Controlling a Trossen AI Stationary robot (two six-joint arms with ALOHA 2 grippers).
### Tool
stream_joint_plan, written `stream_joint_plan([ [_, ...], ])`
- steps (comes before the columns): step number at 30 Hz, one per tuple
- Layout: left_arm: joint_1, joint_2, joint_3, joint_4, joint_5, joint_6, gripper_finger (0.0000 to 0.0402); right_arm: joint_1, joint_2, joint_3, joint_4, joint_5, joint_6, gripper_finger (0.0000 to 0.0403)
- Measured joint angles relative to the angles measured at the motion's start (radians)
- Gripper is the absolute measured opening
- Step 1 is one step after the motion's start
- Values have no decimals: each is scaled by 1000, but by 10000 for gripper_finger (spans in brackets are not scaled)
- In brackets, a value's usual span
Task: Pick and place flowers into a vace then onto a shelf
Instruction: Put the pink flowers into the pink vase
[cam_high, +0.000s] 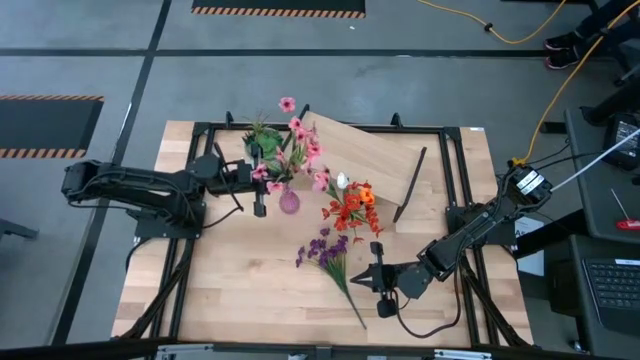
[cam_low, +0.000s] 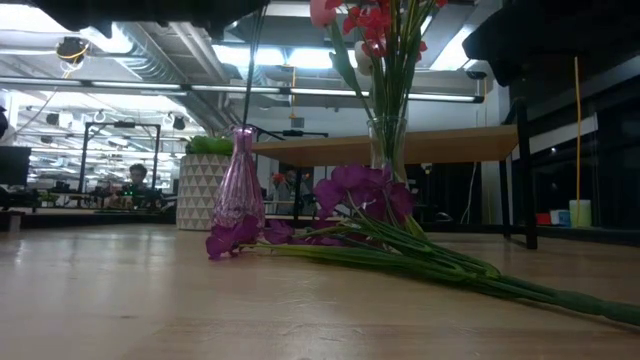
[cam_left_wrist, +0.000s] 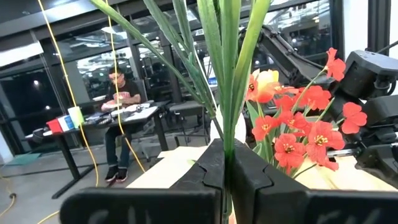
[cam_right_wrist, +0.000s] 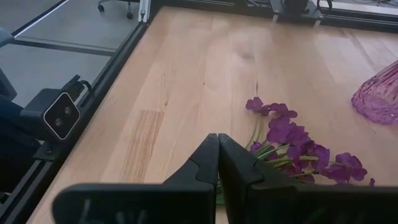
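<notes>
High view: the left gripper (cam_high: 259, 208) hung just at nine o'clock of the pink vase (cam_high: 289, 201), with pink blossoms (cam_high: 300, 140) spread above it toward twelve o'clock.
Left gripper: fingers pressed together on a bunch of green stems (cam_left_wrist: 225, 74); the left wrist view showed the stalks rising straight out of the seam between the pads.
Right gripper: the right gripper (cam_high: 381, 280) sat low over the table (cam_high: 230, 290) at about five o'clock of the vase, jaws shut; the right wrist view showed nothing between them, only the purple flowers (cam_right_wrist: 298, 140) lying just ahead.
Purple flowers: flat on the tabletop, blooms toward the vase, stalks trailing to the right gripper's side.
Red and orange flowers: red and orange flowers (cam_high: 352, 207) stood at three o'clock of the vase, in a clear glass (cam_low: 388, 145) by the low view.
Shelf: the shelf (cam_high: 370, 160) stood angled at about one o'clock of the vase, nothing standing on it.
Step in hand, as I judged it: seating the held stems in the narrow vase neck.
How to do it well: keep the stalks upright and centred over the mouth, lower slowly, and release only once the ends are inside, since a sideways nudge could topple the slim vase.
</notes>
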Motion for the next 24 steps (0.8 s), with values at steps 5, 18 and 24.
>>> stream_joint_plan([
  [5, 0, 18, 0, 0, 0, -11, 3, 0, 0, 0, 0, 0, 4, 14],
  [18, 0, 61, -178, 283, -92, -29, 3, 1, 0, 0, -3, 0, 29, 14],
  [24, 27, 61, -309, 435, -88, -94, 3, 0, 0, 0, -3, 0, 27, 14],
])
